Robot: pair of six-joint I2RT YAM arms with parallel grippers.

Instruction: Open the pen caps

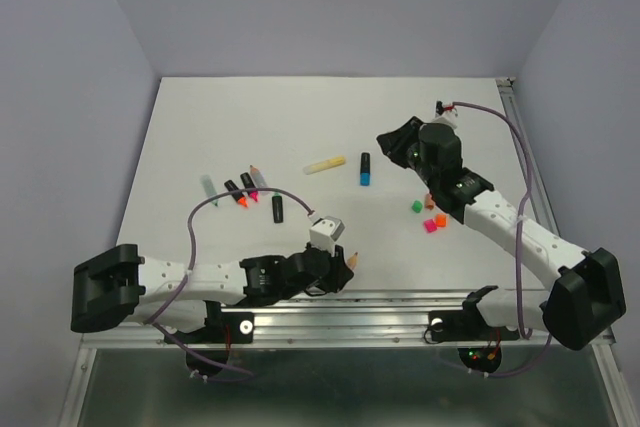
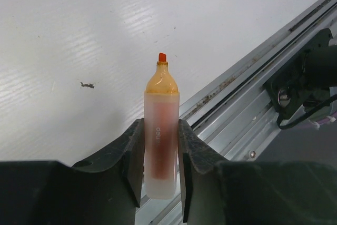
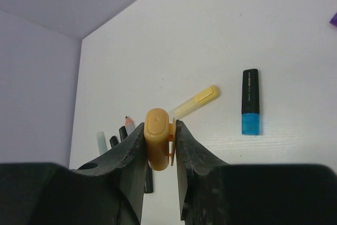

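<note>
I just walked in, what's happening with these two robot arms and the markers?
The left gripper grips a pale orange plastic highlighter barrel, its orange tip bare. The right gripper holds a stubby orange plastic cap, so that pen is open. A green cap, a small orange cap and a pink cap lie loose near the right arm. A black-and-blue marker and a pale yellow marker lie farther back.

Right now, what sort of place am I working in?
Likely a lab robot test cell: a white tabletop enclosed by plain lavender walls, with an aluminium mounting rail along its near edge.
</note>
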